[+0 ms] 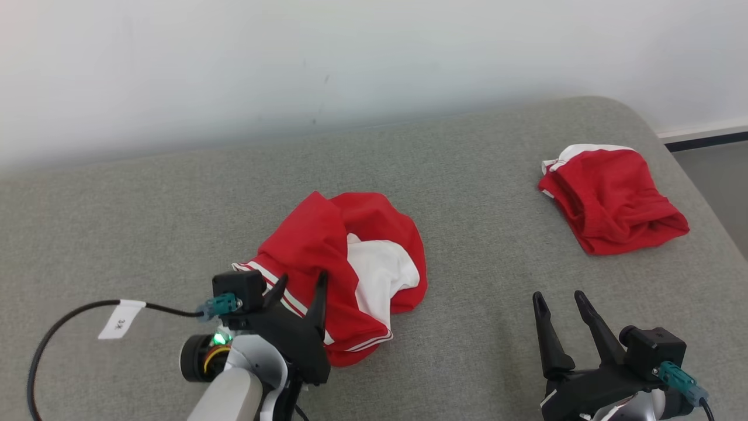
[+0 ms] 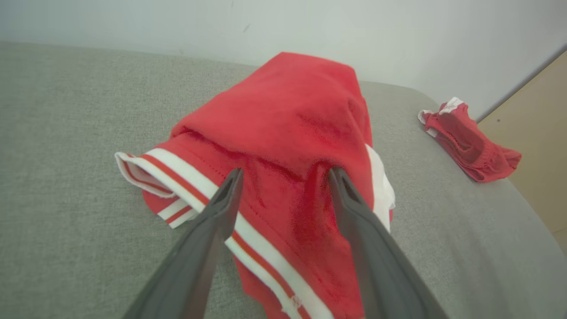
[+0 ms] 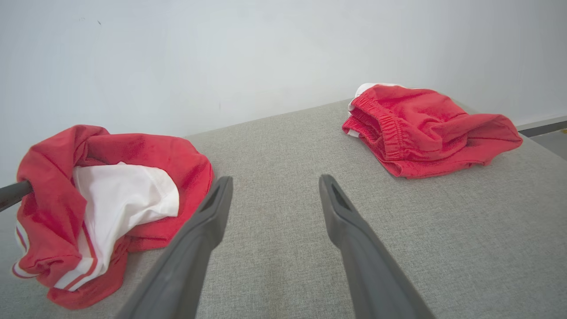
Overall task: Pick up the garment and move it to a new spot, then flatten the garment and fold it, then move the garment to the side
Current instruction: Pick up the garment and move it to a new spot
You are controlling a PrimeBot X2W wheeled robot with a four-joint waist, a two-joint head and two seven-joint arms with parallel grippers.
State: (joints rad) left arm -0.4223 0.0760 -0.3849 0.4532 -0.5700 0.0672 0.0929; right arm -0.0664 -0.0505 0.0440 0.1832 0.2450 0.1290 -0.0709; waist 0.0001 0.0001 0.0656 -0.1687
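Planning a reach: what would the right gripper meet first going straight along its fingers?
Nothing close: the right gripper points over bare grey cushion, between the garment and the red shorts. Probably cushion, then the white wall; depth unclear.

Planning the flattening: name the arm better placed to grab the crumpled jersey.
Left, likely. The left gripper is open over the jersey, at its striped hem; the right gripper is open over bare upholstery, apart.

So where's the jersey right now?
In the head view the jersey lies crumpled left of centre on the grey cushion, at the left hand's open fingers.
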